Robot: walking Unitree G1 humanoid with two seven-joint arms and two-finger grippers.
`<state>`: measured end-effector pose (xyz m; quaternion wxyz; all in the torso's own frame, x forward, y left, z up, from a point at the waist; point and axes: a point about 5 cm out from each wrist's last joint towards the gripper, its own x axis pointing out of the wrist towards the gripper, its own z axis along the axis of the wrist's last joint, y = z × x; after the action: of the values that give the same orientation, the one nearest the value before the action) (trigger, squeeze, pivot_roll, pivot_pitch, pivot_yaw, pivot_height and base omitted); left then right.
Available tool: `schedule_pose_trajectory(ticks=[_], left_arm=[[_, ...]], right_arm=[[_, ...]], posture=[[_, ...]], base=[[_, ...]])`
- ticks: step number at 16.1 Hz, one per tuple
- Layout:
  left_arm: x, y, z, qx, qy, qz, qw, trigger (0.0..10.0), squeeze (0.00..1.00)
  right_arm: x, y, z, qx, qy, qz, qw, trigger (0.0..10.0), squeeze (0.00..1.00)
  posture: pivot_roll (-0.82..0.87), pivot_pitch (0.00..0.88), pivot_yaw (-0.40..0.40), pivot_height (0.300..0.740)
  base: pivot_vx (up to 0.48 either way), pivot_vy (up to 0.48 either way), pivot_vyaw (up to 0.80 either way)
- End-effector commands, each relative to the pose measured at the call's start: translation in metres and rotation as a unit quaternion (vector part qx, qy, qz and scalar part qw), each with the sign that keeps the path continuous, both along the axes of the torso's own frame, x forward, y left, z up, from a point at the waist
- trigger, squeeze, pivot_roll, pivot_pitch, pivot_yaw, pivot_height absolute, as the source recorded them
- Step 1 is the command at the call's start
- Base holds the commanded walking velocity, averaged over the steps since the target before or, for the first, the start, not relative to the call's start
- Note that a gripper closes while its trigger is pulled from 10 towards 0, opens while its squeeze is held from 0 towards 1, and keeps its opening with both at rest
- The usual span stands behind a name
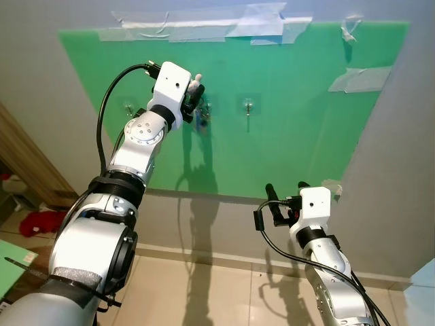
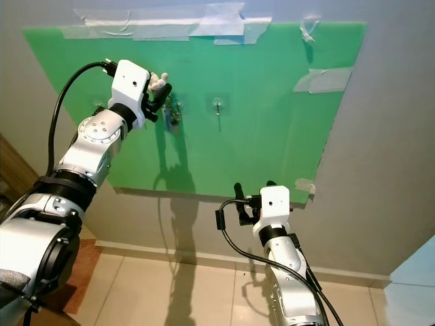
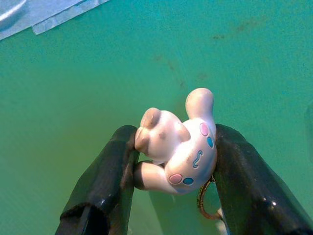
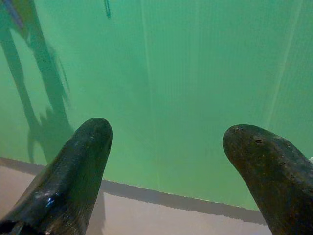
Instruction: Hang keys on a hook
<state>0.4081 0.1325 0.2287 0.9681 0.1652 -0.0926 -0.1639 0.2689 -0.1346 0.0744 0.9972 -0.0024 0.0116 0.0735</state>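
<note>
left gripper pinches white figurine keychain, keys dangling below, close at green board. should bring ring slowly over hook, release only after catching. right gripper wide, idle, low.

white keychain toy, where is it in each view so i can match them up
Left eye view: white toy at upper centre-left, at the left gripper, against the green board.
Right eye view: same toy, upper left, by the hook.
Left wrist view: centre, clamped between the two black fingers.
Right wrist view: I can't find it here.
Shared landmark: the green board.
</note>
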Motion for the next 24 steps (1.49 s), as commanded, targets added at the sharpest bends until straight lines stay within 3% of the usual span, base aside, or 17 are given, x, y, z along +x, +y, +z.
schedule_pose_trajectory(ticks=[1,10,13,16,24], left_arm=[[0.003,0.008,0.012,0.001,-0.014,0.006,1.0,0.0,0.0],[0.006,0.006,0.007,0.006,0.011,0.006,1.0,0.0,0.0],[0.001,0.008,0.013,0.077,-0.074,0.011,0.994,0.0,0.0],[-0.002,0.011,0.011,0.096,-0.096,0.01,0.991,0.0,0.0],[-0.002,0.022,-0.005,0.114,-0.065,0.039,0.991,0.0,0.0]], right_arm=[[0.001,0.003,0.004,-0.003,-0.005,0.001,1.0,10.0,0.0],[-0.002,0.004,0.002,0.004,-0.002,-0.019,1.0,10.0,0.0],[-0.002,0.003,0.001,0.003,0.001,-0.021,1.0,10.0,0.0],[-0.002,0.002,0.001,0.001,0.001,-0.021,1.0,10.0,0.0],[-0.004,0.002,-0.002,-0.003,0.009,-0.017,1.0,10.0,0.0]], posture=[[-0.11,0.006,0.173,0.74],[-0.12,0.023,0.222,0.74],[-0.11,0.027,0.22,0.74],[-0.11,0.031,0.217,0.74],[-0.11,0.036,0.207,0.74]], base=[[0.0,0.0,0.0],[0.0,0.0,0.0],[0.0,0.0,0.0],[0.0,0.0,0.0],[0.0,0.0,0.0]])
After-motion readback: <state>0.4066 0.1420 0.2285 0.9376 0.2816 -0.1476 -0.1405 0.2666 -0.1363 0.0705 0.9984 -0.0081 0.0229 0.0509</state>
